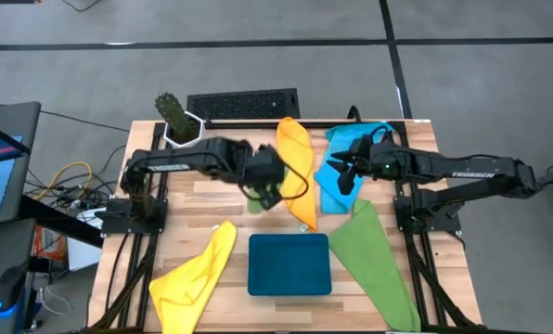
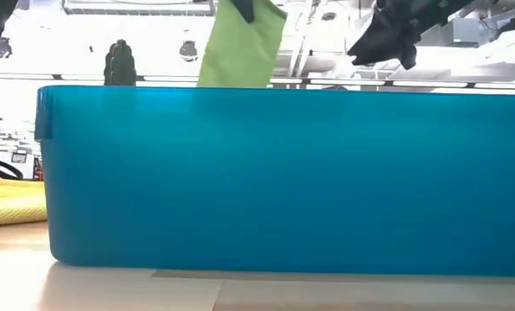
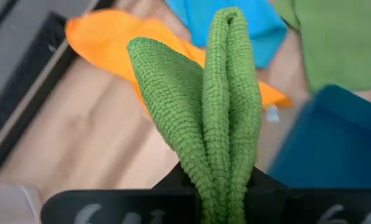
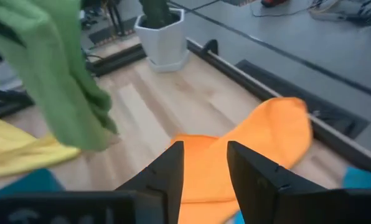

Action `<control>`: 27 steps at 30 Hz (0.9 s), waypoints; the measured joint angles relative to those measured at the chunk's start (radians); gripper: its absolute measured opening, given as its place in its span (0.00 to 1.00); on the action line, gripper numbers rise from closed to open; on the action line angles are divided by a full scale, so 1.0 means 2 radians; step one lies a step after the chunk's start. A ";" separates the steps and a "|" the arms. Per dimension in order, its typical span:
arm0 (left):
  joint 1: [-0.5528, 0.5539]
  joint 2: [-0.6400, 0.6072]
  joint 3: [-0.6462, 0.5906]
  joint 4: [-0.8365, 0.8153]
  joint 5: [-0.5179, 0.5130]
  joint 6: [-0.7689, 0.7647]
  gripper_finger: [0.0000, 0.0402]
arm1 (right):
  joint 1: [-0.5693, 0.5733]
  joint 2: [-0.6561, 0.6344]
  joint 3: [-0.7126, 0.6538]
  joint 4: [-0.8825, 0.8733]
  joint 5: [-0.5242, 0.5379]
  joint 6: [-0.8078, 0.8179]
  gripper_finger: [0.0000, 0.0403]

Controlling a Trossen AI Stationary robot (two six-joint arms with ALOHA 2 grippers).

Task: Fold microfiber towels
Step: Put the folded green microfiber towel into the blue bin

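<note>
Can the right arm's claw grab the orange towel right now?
Not yet. The right gripper is open and empty, but hovering high above the blue towel, beside the orange one. The left gripper holds its green towel off to the side.

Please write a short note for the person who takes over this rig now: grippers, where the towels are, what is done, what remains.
Left gripper: shut on a green towel, lifted above mid-table.
Right gripper: open, empty, above the blue towel, beside the orange towel.
Yellow towel front left, second green towel front right, teal tray between them.
Done: no towel looks folded.
Left: all five.
</note>
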 joint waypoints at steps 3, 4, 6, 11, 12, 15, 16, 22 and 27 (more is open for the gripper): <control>-0.037 0.000 0.001 -0.023 0.001 -0.049 0.00 | 0.019 0.000 0.000 0.000 0.000 0.033 0.35; -0.050 0.000 0.001 -0.027 0.001 -0.063 0.00 | 0.025 0.001 0.000 0.000 0.000 0.044 0.34; -0.077 -0.001 0.001 -0.029 0.002 -0.096 0.00 | 0.040 0.006 0.000 0.002 0.000 0.067 0.33; -0.150 -0.002 0.001 -0.028 -0.035 -0.190 0.00 | 0.081 0.016 0.000 0.013 0.000 0.118 0.32; -0.162 -0.001 0.001 -0.026 -0.048 -0.211 0.00 | 0.089 0.017 -0.001 0.015 0.000 0.126 0.32; -0.195 0.003 -0.001 -0.021 -0.085 -0.283 0.00 | 0.113 0.026 0.001 0.031 0.000 0.151 0.31; -0.204 0.006 -0.005 -0.010 -0.096 -0.303 0.00 | 0.122 0.030 0.000 0.031 0.001 0.156 0.31; -0.231 0.028 -0.026 0.053 -0.148 -0.437 0.00 | 0.171 0.049 0.000 0.048 0.002 0.165 0.30; -0.222 0.065 -0.026 0.089 -0.177 -0.496 0.00 | 0.204 0.053 0.000 0.042 0.017 0.163 0.30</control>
